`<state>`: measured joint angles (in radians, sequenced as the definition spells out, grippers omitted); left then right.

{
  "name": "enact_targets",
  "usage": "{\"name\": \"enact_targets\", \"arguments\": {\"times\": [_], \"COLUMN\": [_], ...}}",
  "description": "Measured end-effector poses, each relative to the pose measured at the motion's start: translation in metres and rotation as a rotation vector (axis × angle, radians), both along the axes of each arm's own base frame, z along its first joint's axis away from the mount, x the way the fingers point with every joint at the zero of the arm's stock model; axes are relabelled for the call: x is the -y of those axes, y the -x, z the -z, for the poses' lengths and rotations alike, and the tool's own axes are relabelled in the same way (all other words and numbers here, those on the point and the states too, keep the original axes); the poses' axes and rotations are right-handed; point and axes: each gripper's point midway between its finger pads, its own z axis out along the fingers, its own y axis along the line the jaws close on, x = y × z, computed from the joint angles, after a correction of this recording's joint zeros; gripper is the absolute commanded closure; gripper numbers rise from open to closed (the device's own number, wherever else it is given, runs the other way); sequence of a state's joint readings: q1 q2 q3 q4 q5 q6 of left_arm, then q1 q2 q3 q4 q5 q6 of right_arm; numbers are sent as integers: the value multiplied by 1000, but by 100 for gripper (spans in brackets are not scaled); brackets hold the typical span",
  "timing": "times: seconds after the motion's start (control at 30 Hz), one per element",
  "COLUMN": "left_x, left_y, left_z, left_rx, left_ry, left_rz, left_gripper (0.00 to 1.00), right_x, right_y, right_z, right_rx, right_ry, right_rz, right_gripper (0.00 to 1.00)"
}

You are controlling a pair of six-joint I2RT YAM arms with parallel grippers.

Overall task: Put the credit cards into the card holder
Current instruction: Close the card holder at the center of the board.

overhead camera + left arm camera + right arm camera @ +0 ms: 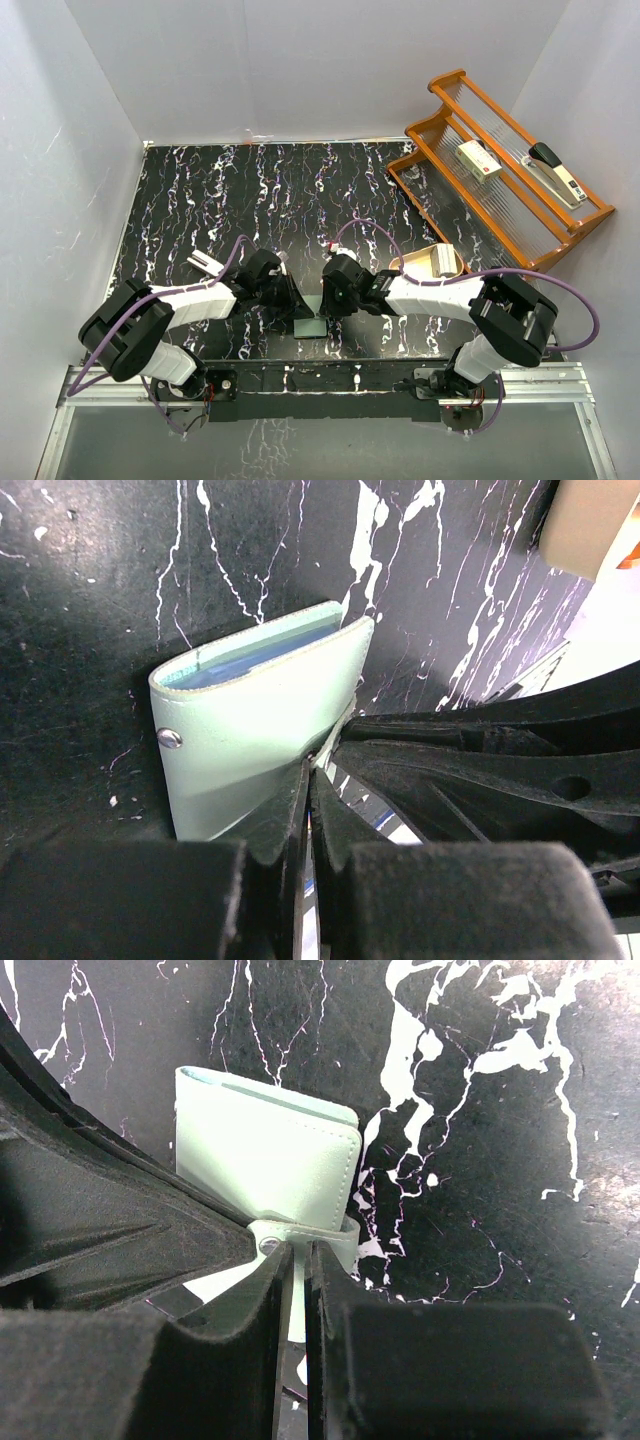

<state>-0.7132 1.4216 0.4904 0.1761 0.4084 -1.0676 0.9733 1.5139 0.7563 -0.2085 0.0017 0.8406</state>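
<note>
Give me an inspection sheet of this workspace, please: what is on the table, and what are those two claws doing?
Surface: black table top with white veining.
Job's things: card holder folded, between the two grippers; pale blue edges of credit cards show inside it.
Clutter: tan object beside the right arm; wooden rack at far right carrying a stapler and a pale box.
Grippers: left gripper shut at the holder's edge; right gripper shut on its snap tab.
Cables: purple cables loop over both arms.
Surroundings: white walls on three sides; metal rail at the near edge.
</note>
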Motion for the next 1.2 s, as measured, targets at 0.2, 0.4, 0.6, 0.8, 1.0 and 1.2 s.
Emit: {"name": "enact_targets", "arguments": {"times": [0.2, 0.4, 0.6, 0.8, 1.0, 1.2], "left_x": [3, 4, -1, -3, -3, -1], "left_y": [-3, -7, -5, -5, -5, -6], "left_z": [-1, -5, 0, 1, 0, -8], "left_rx": [12, 31, 20, 15, 18, 34], "left_ry": [-6, -13, -48, -63, -63, -43], "left_rz": [15, 25, 20, 18, 16, 12], "left_gripper": [100, 100, 100, 100, 100, 100], "right_x": [3, 3, 3, 3, 1, -1], "right_y": [0, -2, -3, -3, -3, -5], "right_z": [-1, -6, -6, -6, -9, -11], "right_rx": [3, 14, 17, 16, 18, 25], "right_ry": [13, 8, 8, 8, 0, -4], "right_rz": [6, 11, 12, 13, 10, 13], "right_gripper": [90, 89, 89, 89, 89, 90]}}
